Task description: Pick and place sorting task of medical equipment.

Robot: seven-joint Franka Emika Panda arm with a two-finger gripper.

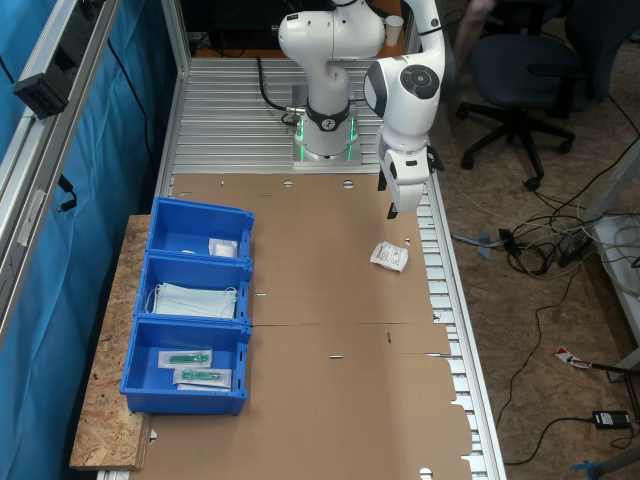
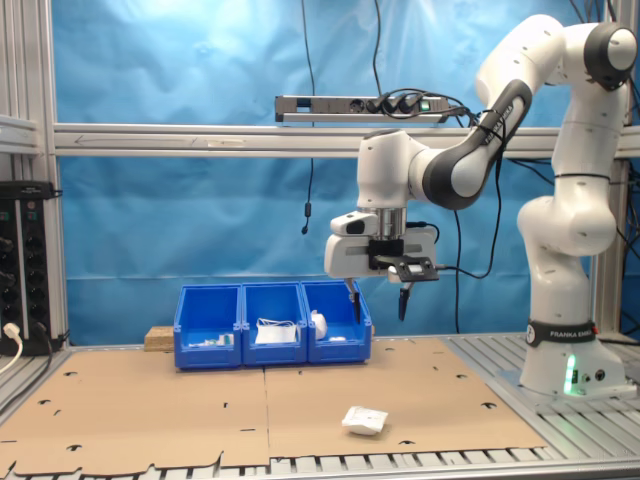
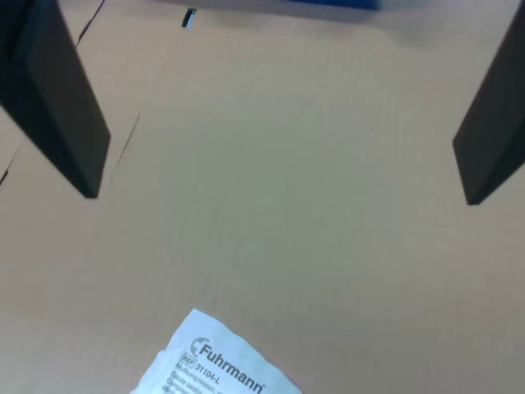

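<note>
A white sachet of medical equipment (image 1: 389,256) lies flat on the brown cardboard near the table's edge, at the first exterior view's right. The second exterior view has this sachet (image 2: 364,420) near the front edge. My gripper (image 1: 392,205) hangs open and empty well above the cardboard, a little toward the robot base from the sachet. Seen in the second exterior view, the gripper (image 2: 377,300) points straight down with its fingers wide apart. In the wrist view the dark fingers (image 3: 57,107) frame bare cardboard around the gripper (image 3: 280,197), and a corner of the sachet (image 3: 217,365) shows. Another sachet (image 1: 222,247) lies in the blue bin nearest the base.
Three joined blue bins (image 1: 150,262) stand along the first exterior view's left side. The middle one holds pale blue masks (image 1: 195,300), the far one clear packets with green parts (image 1: 195,365). The robot base (image 1: 325,130) stands on the slatted metal table. Office chairs and cables are beyond the table.
</note>
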